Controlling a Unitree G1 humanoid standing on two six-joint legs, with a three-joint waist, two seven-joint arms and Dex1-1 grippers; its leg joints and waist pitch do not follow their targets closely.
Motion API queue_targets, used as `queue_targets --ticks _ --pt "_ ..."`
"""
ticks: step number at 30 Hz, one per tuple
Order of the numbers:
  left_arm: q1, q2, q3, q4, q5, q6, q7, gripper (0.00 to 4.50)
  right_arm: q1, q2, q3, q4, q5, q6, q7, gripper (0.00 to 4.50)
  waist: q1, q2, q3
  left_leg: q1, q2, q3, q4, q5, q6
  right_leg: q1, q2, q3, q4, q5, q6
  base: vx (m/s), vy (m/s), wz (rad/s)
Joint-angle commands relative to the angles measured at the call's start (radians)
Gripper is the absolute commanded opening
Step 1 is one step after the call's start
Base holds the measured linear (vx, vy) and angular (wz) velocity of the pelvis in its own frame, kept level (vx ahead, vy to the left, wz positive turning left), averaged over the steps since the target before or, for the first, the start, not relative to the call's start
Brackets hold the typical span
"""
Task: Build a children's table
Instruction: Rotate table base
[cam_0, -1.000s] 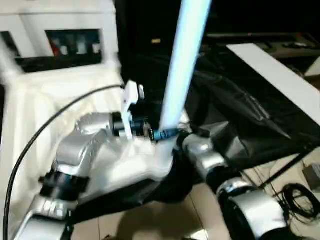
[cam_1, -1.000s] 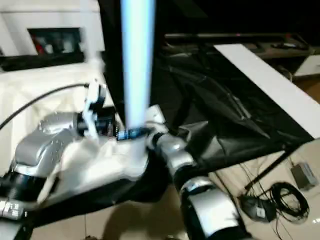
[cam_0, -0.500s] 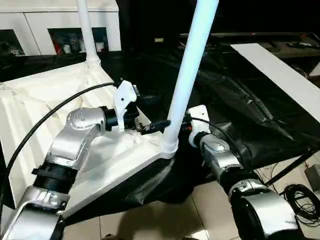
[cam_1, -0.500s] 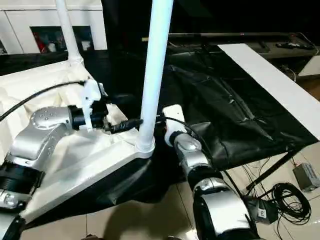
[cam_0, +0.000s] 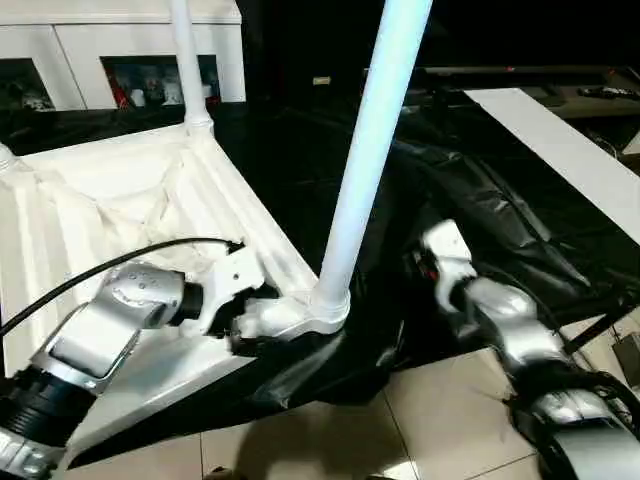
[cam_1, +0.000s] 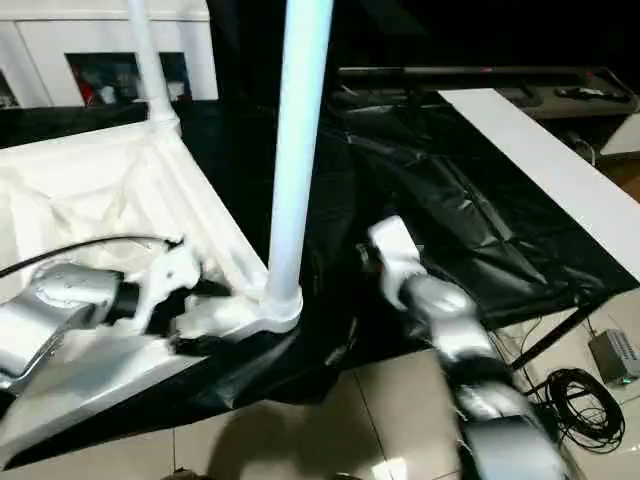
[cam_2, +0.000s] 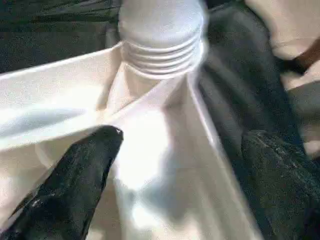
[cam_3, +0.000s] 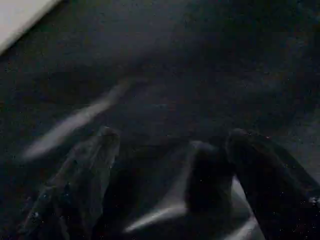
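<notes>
both tools wide and empty, left tool (cam_2: 175, 145) astride the table top's (cam_0: 120, 210) corner below the upright leg (cam_0: 370, 150)

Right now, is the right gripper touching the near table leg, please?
Apart. The left eye view shows black sheet between the right gripper and the near leg.

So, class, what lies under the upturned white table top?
Black sheeting spreads beneath the table top and bulges out under its near corner, above the tiled floor. What supports the sheeting under the top is covered.
</notes>
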Motion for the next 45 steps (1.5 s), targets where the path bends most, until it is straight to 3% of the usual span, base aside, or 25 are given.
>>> queue_targets --ticks 1,4,8,17,21,22,23,24,26,29,30,32,33,34,36,37,38,39,40,41,42,43,44,45 --pt "-0.031 0.008 -0.025 0.017 0.057 -0.024 0.051 4.44 0.017 -0.028 0.021 -0.086 -0.003 0.026 0.057 3.87 0.001 0.015 -0.061 0.014 0.020 -0.012 -0.062 -0.204 -0.006 0.048 -0.059 0.044 -0.083 -0.128 -0.189 0.000 0.000 0.00" --pt "-0.055 0.036 -0.050 0.053 0.113 -0.061 0.083 4.44 0.060 -0.050 0.032 -0.178 0.009 0.064 0.076 3.87 0.004 0.018 -0.059 0.017 0.021 -0.013 -0.063 -0.225 -0.011 0.045 -0.059 0.044 -0.087 -0.162 -0.182 0.000 0.000 0.00" --pt "-0.073 0.059 -0.055 0.110 0.178 -0.112 0.091 4.44 0.087 -0.057 0.035 -0.236 0.014 0.087 0.079 3.87 -0.001 0.015 -0.058 0.016 0.020 -0.017 -0.065 -0.248 -0.022 0.044 -0.059 0.044 -0.091 -0.208 -0.167 0.000 0.000 0.00" --pt "-0.088 0.119 -0.031 0.194 0.236 -0.200 0.136 4.44 0.113 -0.053 0.034 -0.321 0.019 0.139 0.073 3.87 -0.003 0.018 -0.059 0.020 0.020 -0.017 -0.065 -0.257 -0.023 0.038 -0.057 0.044 -0.090 -0.196 -0.172 0.000 0.000 0.00" --pt "-0.083 0.068 0.062 0.235 0.181 -0.292 0.220 4.44 0.137 -0.034 0.024 -0.388 0.050 0.180 0.056 3.87 0.002 0.020 -0.061 0.021 0.020 -0.016 -0.064 -0.240 -0.021 0.039 -0.058 0.044 -0.086 -0.139 -0.186 0.000 0.000 0.00" --pt "-0.066 0.020 0.123 0.242 0.137 -0.329 0.271 4.44 0.154 -0.015 0.006 -0.419 0.072 0.196 0.036 3.87 0.004 0.021 -0.062 0.020 0.020 -0.015 -0.064 -0.234 -0.020 0.041 -0.059 0.045 -0.084 -0.115 -0.193 0.000 0.000 0.00" --pt "-0.066 0.020 0.123 0.242 0.137 -0.329 0.271 4.44 0.154 -0.015 0.006 -0.419 0.072 0.196 0.036 3.87 0.004 0.021 -0.062 0.020 0.020 -0.015 -0.064 -0.234 -0.020 0.041 -0.059 0.045 -0.084 -0.115 -0.193 0.000 0.000 0.00" --pt "-0.054 -0.019 0.169 0.241 0.102 -0.331 0.312 4.44 0.166 -0.002 -0.008 -0.437 0.085 0.198 0.018 3.87 0.008 0.023 -0.064 0.025 0.022 -0.016 -0.064 -0.232 -0.018 0.039 -0.059 0.043 -0.083 -0.095 -0.200 0.000 0.000 0.00" --pt "0.000 -0.153 0.332 0.196 -0.047 -0.297 0.419 4.44 0.202 0.049 -0.072 -0.504 0.094 0.229 -0.117 3.87 0.012 0.024 -0.064 0.019 0.023 -0.013 -0.063 -0.212 -0.021 0.044 -0.061 0.045 -0.076 -0.042 -0.220 0.000 0.000 0.00" --pt "0.095 -0.293 0.466 0.084 -0.148 -0.234 0.585 4.44 0.256 0.113 -0.149 -0.594 0.094 0.234 -0.279 3.87 0.018 0.019 -0.064 0.019 0.026 -0.012 -0.064 -0.212 -0.025 0.043 -0.061 0.044 -0.077 -0.032 -0.225 0.000 0.000 0.00" --pt "0.118 -0.317 0.483 0.064 -0.156 -0.243 0.627 4.44 0.270 0.123 -0.158 -0.619 0.089 0.228 -0.304 3.87 0.020 0.017 -0.062 0.020 0.023 -0.012 -0.064 -0.221 -0.021 0.042 -0.060 0.043 -0.082 -0.056 -0.216 0.000 0.000 0.00" --pt "0.183 -0.378 0.511 0.001 -0.177 -0.205 0.696 4.44 0.306 0.143 -0.159 -0.680 0.087 0.278 -0.327 3.87 0.016 0.018 -0.057 0.021 0.022 -0.015 -0.069 -0.260 -0.024 0.039 -0.051 0.041 -0.093 -0.150 -0.164 0.000 0.000 0.00" --pt "0.210 -0.406 0.520 -0.020 -0.166 -0.207 0.743 4.44 0.321 0.151 -0.148 -0.702 0.071 0.281 -0.338 3.87 0.021 0.009 -0.053 -0.031 0.003 -0.053 -0.093 -0.254 0.027 0.079 -0.065 -0.006 -0.079 -0.150 -0.154 -0.019 -0.026 0.22" --pt "0.256 -0.452 0.524 -0.040 -0.137 -0.220 0.815 4.44 0.339 0.160 -0.104 -0.721 0.043 0.284 -0.339 3.87 -0.009 0.051 -0.055 -0.009 0.041 -0.115 -0.115 -0.379 0.066 0.068 -0.047 -0.051 -0.084 -0.161 -0.162 -0.019 -0.026 0.22" --pt "0.277 -0.459 0.507 -0.036 -0.085 -0.259 0.853 4.44 0.338 0.167 -0.072 -0.709 0.033 0.276 -0.330 3.87 -0.036 0.067 -0.047 -0.009 0.082 -0.183 -0.149 -0.473 0.091 0.074 -0.025 -0.073 -0.050 -0.132 -0.206 0.015 -0.070 0.51" --pt "0.281 -0.469 0.508 -0.033 -0.079 -0.265 0.860 4.44 0.335 0.173 -0.063 -0.702 0.036 0.276 -0.329 3.87 -0.057 0.073 -0.052 0.015 0.103 -0.246 -0.167 -0.512 0.139 0.059 -0.007 -0.081 -0.001 -0.140 -0.253 0.024 -0.089 0.52" --pt "0.279 -0.478 0.511 -0.029 -0.076 -0.257 0.867 4.44 0.327 0.180 -0.058 -0.694 0.036 0.276 -0.334 3.87 -0.064 0.070 -0.050 0.023 0.103 -0.290 -0.170 -0.466 0.210 0.047 -0.005 -0.071 0.029 -0.187 -0.297 -0.003 -0.151 0.51" --pt "0.279 -0.478 0.511 -0.029 -0.076 -0.257 0.867 4.44 0.327 0.180 -0.058 -0.694 0.036 0.276 -0.334 3.87 -0.056 0.068 -0.045 0.012 0.082 -0.291 -0.171 -0.457 0.221 0.046 -0.005 -0.062 0.032 -0.195 -0.317 -0.010 -0.197 0.58" --pt "0.274 -0.492 0.523 -0.031 -0.064 -0.237 0.884 4.44 0.316 0.201 -0.062 -0.687 0.038 0.280 -0.361 3.87 -0.041 0.048 -0.042 -0.024 0.006 -0.291 -0.163 -0.425 0.195 0.064 -0.018 -0.038 -0.007 -0.231 -0.405 -0.010 -0.197 0.58" --pt "0.266 -0.493 0.529 -0.025 -0.061 -0.221 0.897 4.44 0.307 0.213 -0.068 -0.679 0.045 0.286 -0.377 3.87 -0.041 0.033 -0.047 -0.013 -0.004 -0.265 -0.127 -0.391 0.173 0.058 -0.034 -0.021 -0.047 -0.251 -0.432 0.000 -0.235 0.61" --pt "0.260 -0.488 0.531 -0.019 -0.068 -0.211 0.900 4.44 0.300 0.219 -0.069 -0.672 0.045 0.295 -0.390 3.87 -0.040 0.013 -0.045 0.007 -0.036 -0.203 -0.054 -0.344 0.138 0.043 -0.057 0.003 -0.120 -0.311 -0.456 -0.061 -0.243 0.36" --pt "0.254 -0.475 0.525 -0.013 -0.083 -0.198 0.883 4.44 0.294 0.215 -0.060 -0.662 0.037 0.295 -0.392 3.87 0.005 -0.010 -0.020 0.015 -0.106 -0.059 0.228 -0.269 0.113 0.007 -0.119 0.006 -0.217 -0.620 -0.397 -0.061 -0.243 0.36" --pt "0.252 -0.468 0.519 -0.012 -0.087 -0.193 0.873 4.44 0.291 0.213 -0.055 -0.658 0.034 0.295 -0.388 3.87 0.037 -0.024 -0.025 -0.056 -0.090 -0.073 0.149 -0.227 0.106 0.121 -0.121 0.089 -0.157 -0.596 -0.114 -0.022 -0.198 -0.06" --pt "0.252 -0.460 0.512 -0.011 -0.080 -0.191 0.868 4.44 0.293 0.213 -0.056 -0.658 0.056 0.296 -0.362 3.87 0.037 -0.024 -0.025 -0.056 -0.090 -0.073 0.149 -0.227 0.106 0.121 -0.121 0.089 -0.157 -0.596 -0.114 0.043 -0.192 0.11"
